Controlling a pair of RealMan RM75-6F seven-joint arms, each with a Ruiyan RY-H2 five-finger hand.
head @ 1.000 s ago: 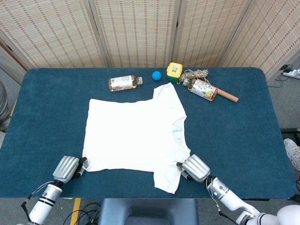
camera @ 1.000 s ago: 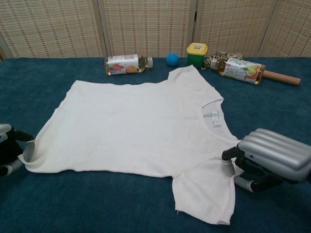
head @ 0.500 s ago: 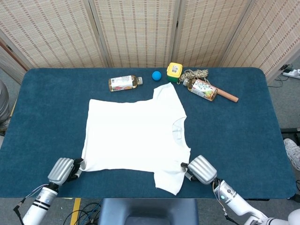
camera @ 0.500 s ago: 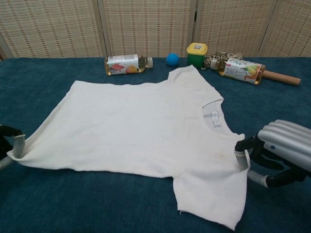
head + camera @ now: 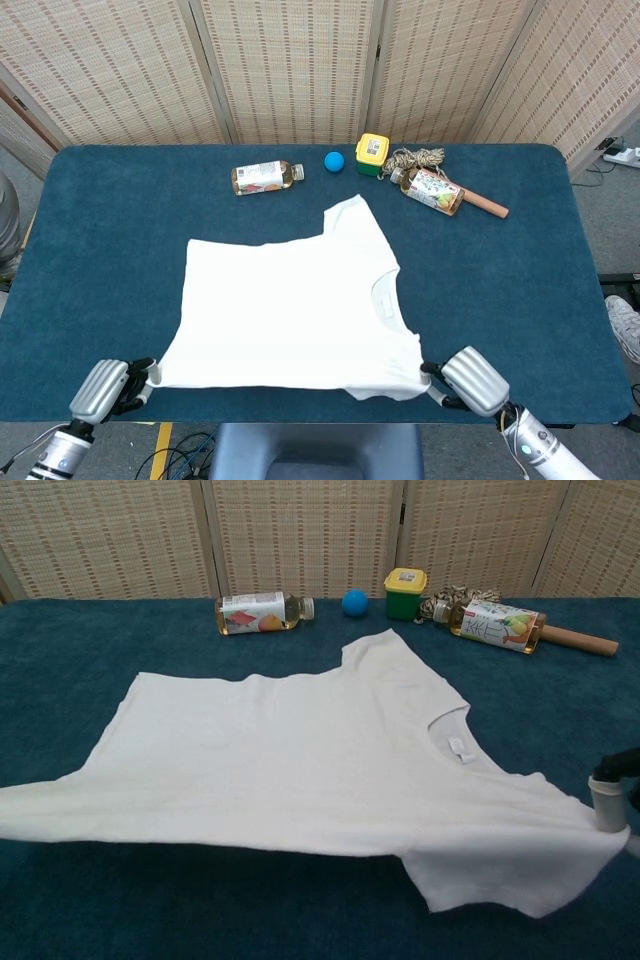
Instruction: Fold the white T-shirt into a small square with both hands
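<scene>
White cotton T-shirt (image 5: 290, 310) lies spread on the dark blue cloth-covered table (image 5: 520, 290), with its collar toward your right side and its far sleeve pointing to the back of the table. You hold its near edge at two corners. Your left hand (image 5: 105, 388) is at the near left edge of the table, and its fingers are closed on the hem corner of the shirt. Your right hand (image 5: 468, 380) is at the near right edge, and its fingers pinch the shirt at the near shoulder, where the near sleeve hangs folded under. In the chest view the near edge of the shirt is lifted from the table and stretched between the two hands, while the far part rests flat on the cloth; only one fingertip (image 5: 607, 802) of the right hand shows there, pressed on the fabric. Along the back of the table you see a clear plastic bottle with a white fruit label (image 5: 264, 177) lying on its side, a small blue ball (image 5: 334, 161), a green box with a yellow lid (image 5: 372, 153), a bundle of tan rope (image 5: 420, 158), a second bottle with a white fruit label (image 5: 432, 189) and a wooden stick (image 5: 486, 204) just beside it.
</scene>
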